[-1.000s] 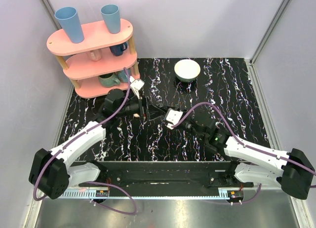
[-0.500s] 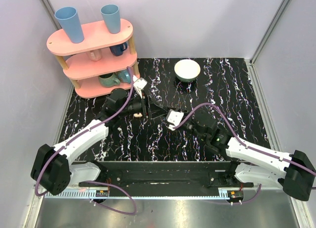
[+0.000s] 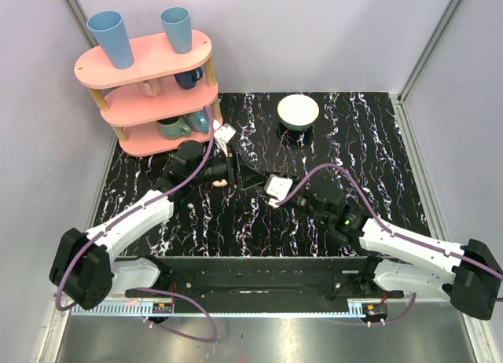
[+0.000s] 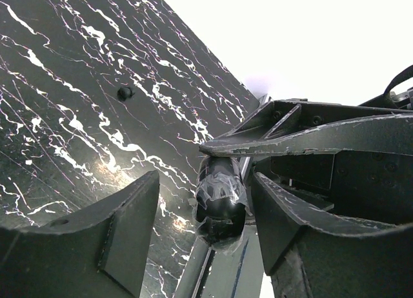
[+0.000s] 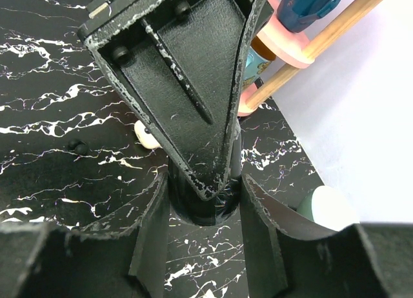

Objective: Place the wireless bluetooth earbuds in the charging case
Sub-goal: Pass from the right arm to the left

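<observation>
My right gripper (image 5: 204, 182) is shut on a dark rounded object (image 5: 201, 208), held just above the black marbled table (image 3: 354, 143). From the left wrist, that object (image 4: 219, 198) looks black and glossy with clear film on it. It hangs between the jaws of my left gripper (image 4: 205, 180), which stand open with a gap on each side. From above, the left gripper (image 3: 230, 174) and right gripper (image 3: 250, 177) meet tip to tip. A small cream piece (image 5: 147, 135) with dark spots lies on the table, half hidden behind the left finger; whether it is the charging case or an earbud I cannot tell.
A small black object (image 4: 124, 91) lies alone on the table. A white bowl (image 3: 299, 111) stands at the back centre. The pink three-tier shelf (image 3: 149, 88) with blue cups and mugs fills the back left. Grey walls close off three sides.
My left gripper has slid a little right toward the right gripper and its jaws have narrowed around the dark object. The right arm has barely shifted.
</observation>
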You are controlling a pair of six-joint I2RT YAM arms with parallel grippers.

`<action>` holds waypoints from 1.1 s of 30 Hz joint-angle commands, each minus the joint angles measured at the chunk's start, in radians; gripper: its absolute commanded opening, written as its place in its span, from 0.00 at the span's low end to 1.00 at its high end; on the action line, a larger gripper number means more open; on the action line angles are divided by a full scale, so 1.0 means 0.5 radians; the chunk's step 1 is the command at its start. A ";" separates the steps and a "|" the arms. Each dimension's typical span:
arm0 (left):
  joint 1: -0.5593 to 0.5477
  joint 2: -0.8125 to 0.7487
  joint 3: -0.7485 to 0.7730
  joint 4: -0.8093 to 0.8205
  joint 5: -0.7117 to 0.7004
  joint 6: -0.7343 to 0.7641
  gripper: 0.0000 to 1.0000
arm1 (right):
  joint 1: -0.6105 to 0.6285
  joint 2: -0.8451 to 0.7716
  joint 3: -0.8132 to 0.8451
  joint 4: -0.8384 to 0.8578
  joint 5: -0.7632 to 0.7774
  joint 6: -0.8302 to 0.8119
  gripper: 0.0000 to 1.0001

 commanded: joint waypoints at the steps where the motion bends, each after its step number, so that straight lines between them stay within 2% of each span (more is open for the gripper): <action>1: -0.013 -0.018 0.050 0.098 0.009 0.010 0.60 | 0.017 -0.002 0.009 0.134 0.015 0.030 0.01; 5: -0.016 -0.018 0.056 0.068 -0.003 0.016 0.52 | 0.017 0.004 -0.006 0.167 0.088 0.030 0.01; 14: -0.025 -0.058 0.078 -0.061 -0.040 0.071 0.57 | 0.017 -0.014 -0.018 0.180 0.113 0.021 0.01; 17: -0.025 -0.061 0.059 -0.021 -0.074 0.062 0.51 | 0.017 -0.020 -0.021 0.186 0.101 0.030 0.01; 22: -0.028 -0.049 0.047 0.080 -0.052 0.013 0.51 | 0.017 -0.029 -0.024 0.171 0.088 0.036 0.01; 26: -0.031 -0.040 0.047 0.086 -0.052 0.007 0.44 | 0.017 -0.035 -0.030 0.167 0.082 0.054 0.01; 28: -0.031 -0.037 0.044 0.086 -0.046 0.007 0.36 | 0.020 -0.039 -0.034 0.167 0.082 0.057 0.01; 32: -0.031 -0.037 0.041 0.074 -0.037 0.010 0.32 | 0.014 -0.039 -0.037 0.170 0.085 0.054 0.01; 33: -0.031 -0.034 0.041 0.071 -0.040 0.016 0.28 | 0.017 -0.035 -0.037 0.173 0.085 0.054 0.01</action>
